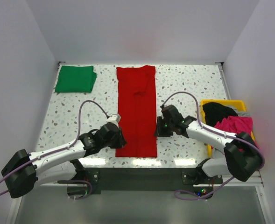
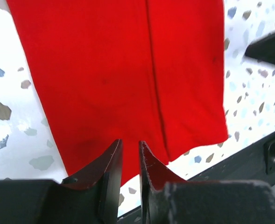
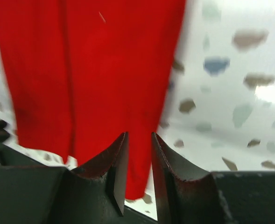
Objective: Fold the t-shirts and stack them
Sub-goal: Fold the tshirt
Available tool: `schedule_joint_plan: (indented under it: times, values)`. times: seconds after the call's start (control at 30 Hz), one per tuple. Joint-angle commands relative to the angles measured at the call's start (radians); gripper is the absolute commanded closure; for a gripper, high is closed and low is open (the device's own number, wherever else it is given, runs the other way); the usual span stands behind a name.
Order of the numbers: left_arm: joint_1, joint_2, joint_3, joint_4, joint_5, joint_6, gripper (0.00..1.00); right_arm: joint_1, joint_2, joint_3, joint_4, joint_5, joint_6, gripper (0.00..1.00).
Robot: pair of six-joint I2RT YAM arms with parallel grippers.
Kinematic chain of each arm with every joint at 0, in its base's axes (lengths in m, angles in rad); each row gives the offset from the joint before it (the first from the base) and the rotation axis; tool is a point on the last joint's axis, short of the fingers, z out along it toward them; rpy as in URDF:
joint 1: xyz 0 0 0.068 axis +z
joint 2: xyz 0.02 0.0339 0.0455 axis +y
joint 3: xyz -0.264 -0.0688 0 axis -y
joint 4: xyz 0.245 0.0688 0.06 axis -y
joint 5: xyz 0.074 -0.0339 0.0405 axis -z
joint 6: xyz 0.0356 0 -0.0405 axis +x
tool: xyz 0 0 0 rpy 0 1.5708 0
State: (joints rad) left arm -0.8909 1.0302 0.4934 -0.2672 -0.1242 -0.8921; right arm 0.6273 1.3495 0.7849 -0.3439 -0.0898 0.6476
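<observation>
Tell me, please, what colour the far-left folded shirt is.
The shirt is green; top external view.

In the left wrist view the red t-shirt point(image 2: 128, 70) is running off the top edge. The left gripper point(image 2: 130, 142) is covering the hem under its tips, so it is not showing whether cloth is sitting in the narrow gap. The right wrist view is coming out blurred, smearing the shirt's folds and the table point(image 3: 230, 116) speckles, and the right gripper point(image 3: 139, 135) is masking the near hem likewise. From above, both pairs of fingers are lying hidden beneath their wrists, while a heap of garments point(image 1: 228, 119) and the right arm point(image 1: 212, 135) are burying most of the yellow tray point(image 1: 221, 101).
</observation>
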Motion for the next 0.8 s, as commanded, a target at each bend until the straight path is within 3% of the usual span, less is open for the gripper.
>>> schedule_joint_plan:
  times: [0.0, 0.37, 0.77]
  values:
    - [0.004, 0.004, -0.044, 0.086, 0.074, 0.047, 0.76, 0.047, -0.065, -0.116, 0.111, -0.025, 0.092, 0.71]
    - [0.003, -0.044, -0.161, 0.098, 0.093, -0.014, 0.81, 0.083, -0.298, -0.237, 0.023, -0.027, 0.122, 0.73]
    - [0.003, -0.065, -0.248, 0.099, 0.103, -0.067, 0.85, 0.169, -0.247, -0.314, 0.157, -0.094, 0.195, 0.73]
